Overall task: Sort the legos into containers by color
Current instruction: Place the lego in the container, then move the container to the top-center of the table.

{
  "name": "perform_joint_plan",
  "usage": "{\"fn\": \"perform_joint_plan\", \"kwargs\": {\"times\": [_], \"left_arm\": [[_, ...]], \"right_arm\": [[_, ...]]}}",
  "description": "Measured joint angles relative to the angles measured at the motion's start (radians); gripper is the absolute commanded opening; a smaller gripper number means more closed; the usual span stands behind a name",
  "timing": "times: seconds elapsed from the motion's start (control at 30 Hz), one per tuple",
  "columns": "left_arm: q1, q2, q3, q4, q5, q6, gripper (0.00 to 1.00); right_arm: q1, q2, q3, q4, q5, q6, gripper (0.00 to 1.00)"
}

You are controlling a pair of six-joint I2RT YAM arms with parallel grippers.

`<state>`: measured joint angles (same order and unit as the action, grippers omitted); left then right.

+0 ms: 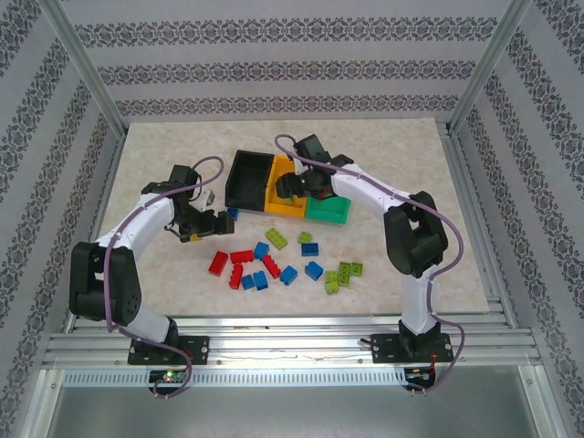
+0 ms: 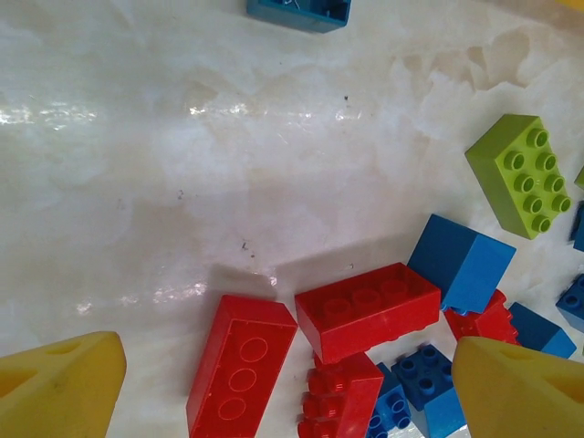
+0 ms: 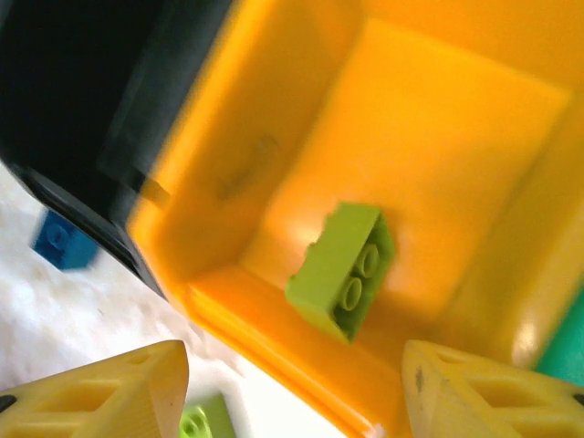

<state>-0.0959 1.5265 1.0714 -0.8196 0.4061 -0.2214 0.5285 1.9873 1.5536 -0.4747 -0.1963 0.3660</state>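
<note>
Closest to my bases, the loose legos (image 1: 274, 263) lie scattered on the marble-look table (image 1: 411, 164): red bricks (image 1: 239, 266) to the left, blue bricks (image 1: 288, 274) through the middle, a lime cluster (image 1: 342, 272) off to the right. Just past the red ones, my left gripper (image 1: 214, 222) hangs over the table with its jaws spread wide and nothing in them. From that wrist, the yellow fingers (image 2: 64, 388) stand on either side of a long red brick (image 2: 370, 310) lying flat on the table below, with a lime one (image 2: 522, 173) farther out. Beyond that, a lone blue brick (image 1: 233, 213) sits just beside the black bin (image 1: 246, 178). Next in the row come the orange-yellow bin (image 1: 278, 205) and then the green bin (image 1: 328, 212). My right gripper (image 1: 294, 187) is over the orange-yellow one. Its fingers (image 3: 119, 392) are parted and grip nothing. Below them, a lime brick (image 3: 342, 269) is inside that bin, tilted, studs showing, clear of both fingers. The view is blurred, so I can't tell if it rests on the floor.
</note>
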Motion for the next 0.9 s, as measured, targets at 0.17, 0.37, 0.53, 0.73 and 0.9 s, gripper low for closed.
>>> {"fn": "perform_joint_plan", "kwargs": {"times": [0.17,0.37,0.53,0.73,0.9], "left_arm": [[0.000,0.000,0.000,0.000,0.001,0.005,0.93],[0.006,0.001,0.000,0.000,0.004,0.006,0.93],[0.007,0.001,0.000,0.000,0.003,0.006,0.93],[0.007,0.001,0.000,0.000,0.003,0.006,0.93],[0.007,0.000,0.000,0.000,0.003,0.006,0.93]], "right_arm": [[-0.039,-0.138,-0.176,0.034,-0.003,0.018,0.62],[-0.130,-0.214,-0.335,0.047,-0.003,0.045,0.62],[-0.199,-0.218,-0.377,0.053,-0.006,0.047,0.62],[-0.272,-0.217,-0.361,0.043,-0.008,0.000,0.62],[-0.256,-0.234,-0.319,0.026,-0.011,-0.034,0.61]]}}
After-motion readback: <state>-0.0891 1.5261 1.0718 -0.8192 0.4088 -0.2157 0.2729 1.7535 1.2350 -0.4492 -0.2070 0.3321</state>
